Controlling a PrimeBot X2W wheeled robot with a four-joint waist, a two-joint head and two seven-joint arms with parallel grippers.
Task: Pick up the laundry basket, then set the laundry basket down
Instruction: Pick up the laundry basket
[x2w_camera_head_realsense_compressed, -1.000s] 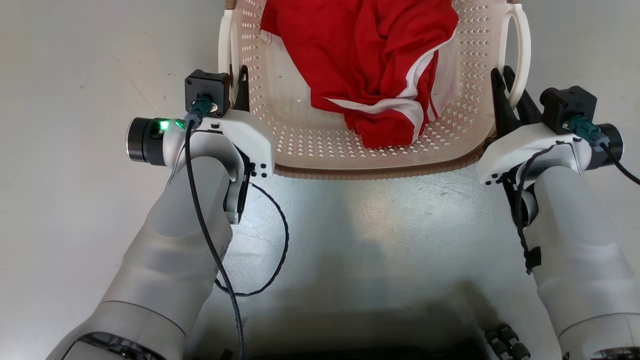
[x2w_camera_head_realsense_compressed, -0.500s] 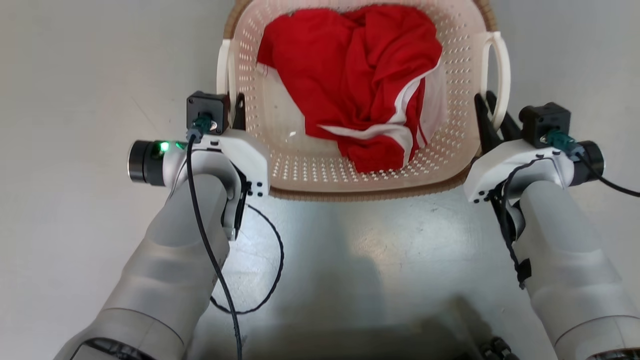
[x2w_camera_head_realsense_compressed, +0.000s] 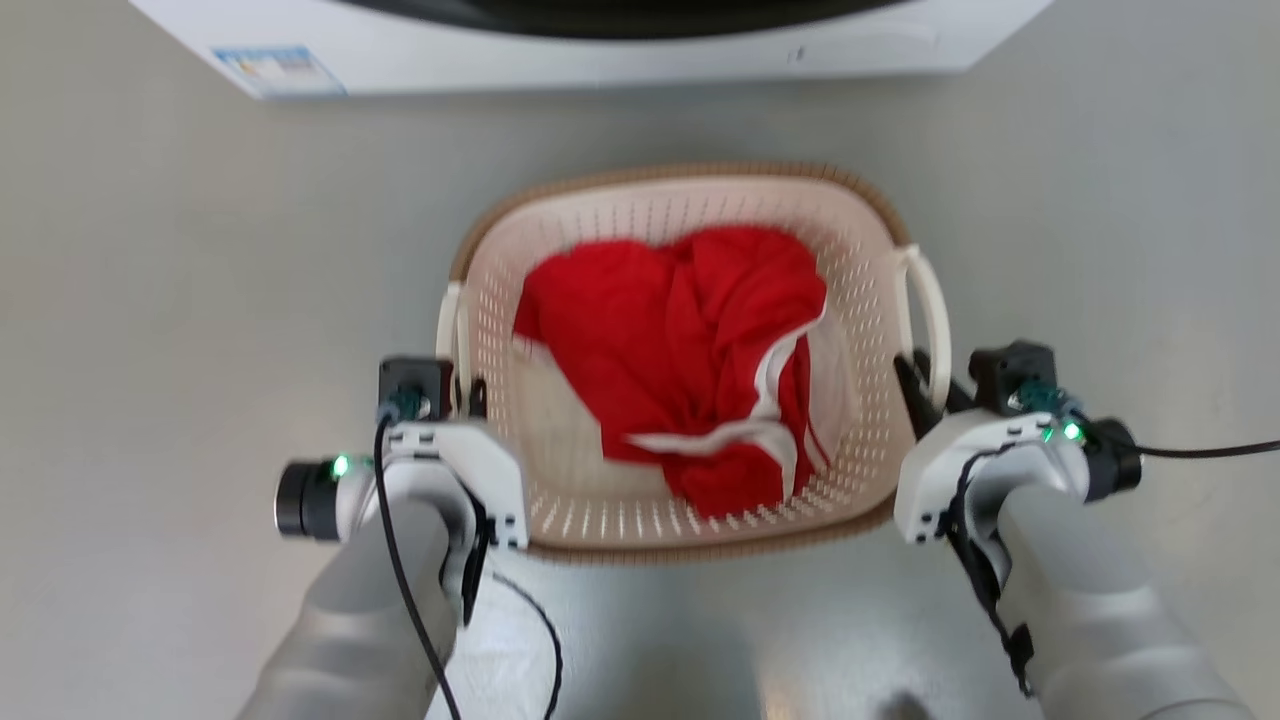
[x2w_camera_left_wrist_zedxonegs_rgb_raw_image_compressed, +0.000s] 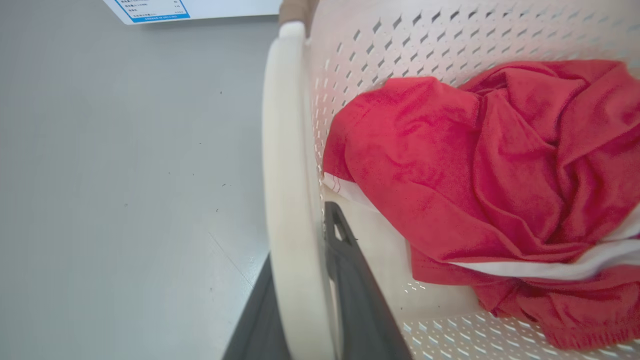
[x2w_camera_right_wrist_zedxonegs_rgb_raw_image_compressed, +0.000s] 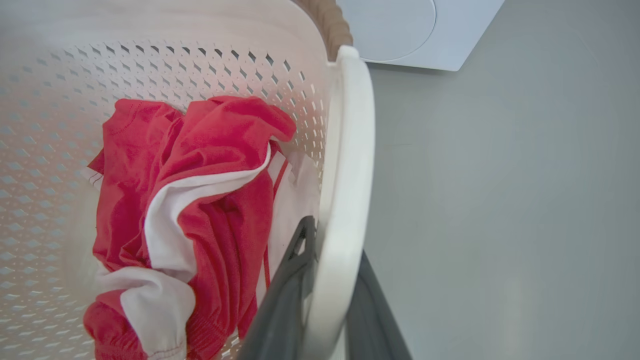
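A pale grey floor is spreading across the head view, and the white front of a washing machine is running along the top edge of the frame, with a blue-and-white label showing at its upper left. The laundry basket is sitting in the middle of the frame, just below the machine and apart from it, its brown woven-look rim facing the camera. Whether its base is resting on the floor or hanging clear of it cannot be told. A crumpled red garment with white stripes is lying inside, covering most of the perforated bottom.

The white left handle is standing at the basket's left side and the right handle at its right side. The left pincer is clamping the left loop at the lower left of the basket; in the left wrist view one dark finger is lying inside the loop and the other outside it. The right pincer is gripping the right loop in the same way at the lower right, its two fingers pressing either side of the white band in the right wrist view.
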